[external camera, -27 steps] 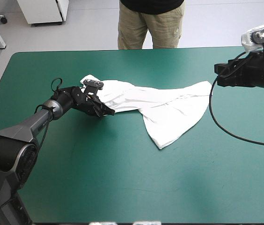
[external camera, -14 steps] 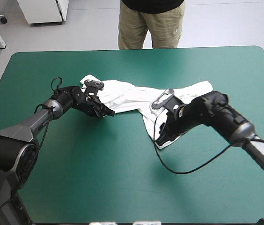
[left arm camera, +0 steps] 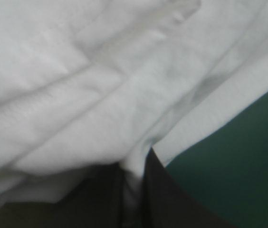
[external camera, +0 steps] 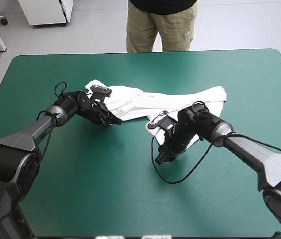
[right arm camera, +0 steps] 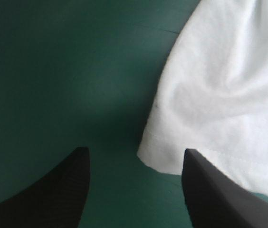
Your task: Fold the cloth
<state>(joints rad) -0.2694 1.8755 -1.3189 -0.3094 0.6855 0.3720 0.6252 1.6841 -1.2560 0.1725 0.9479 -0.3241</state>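
On the table: one T-shirt, two hands

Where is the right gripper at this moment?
High view: the black two-fingered right gripper sits low over the teal-green table cover, right of centre, jaws open around the near corner of the white short-sleeved T-shirt.

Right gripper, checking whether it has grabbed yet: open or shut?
Open. The right gripper has its fingers apart, a corner of the T-shirt lying on the teal-green cover between them.
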